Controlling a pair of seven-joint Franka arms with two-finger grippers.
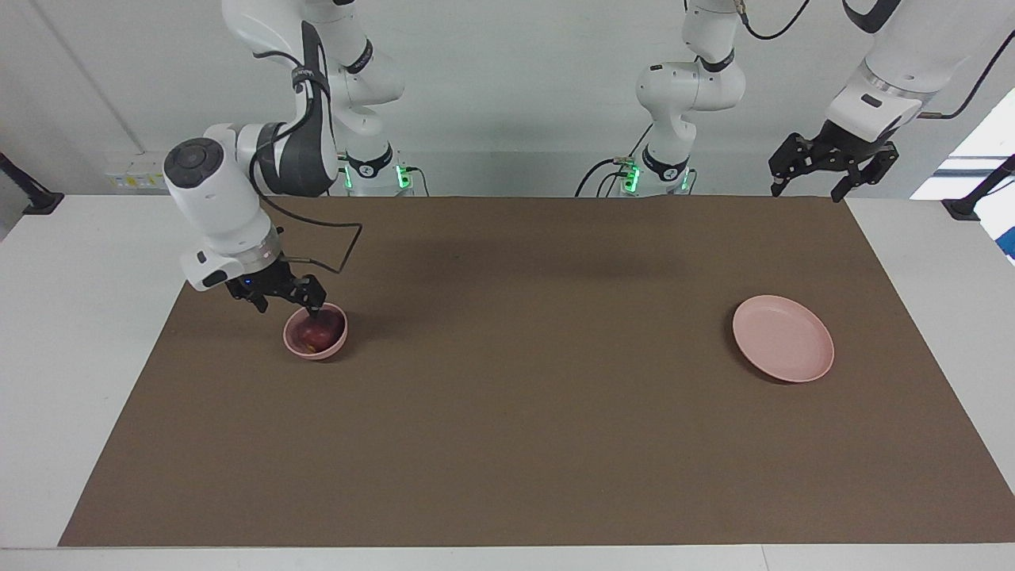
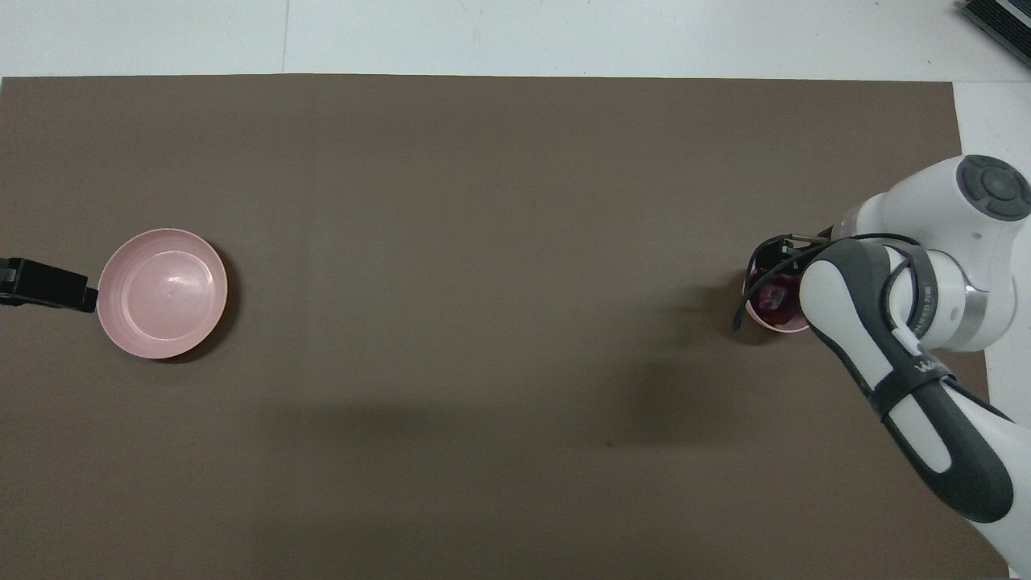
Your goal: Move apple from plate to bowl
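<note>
The apple (image 1: 315,334) sits in the bowl (image 1: 295,342) toward the right arm's end of the counter (image 1: 507,444), well apart from the bare plate (image 1: 783,338). The right tool (image 1: 305,305) hangs well above the bowl, its fingers open and clear of the apple; it grips nothing. Were it to come down, a finger could catch the rim and tip the bowl, while the left tool (image 1: 833,170) waits with fingers apart above the counter's edge.

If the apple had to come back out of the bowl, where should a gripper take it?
From straight above, fingers across the apple's widest part: it sits low inside the bowl, whose wall blocks any sideways approach. The right gripper is already over it.
</note>
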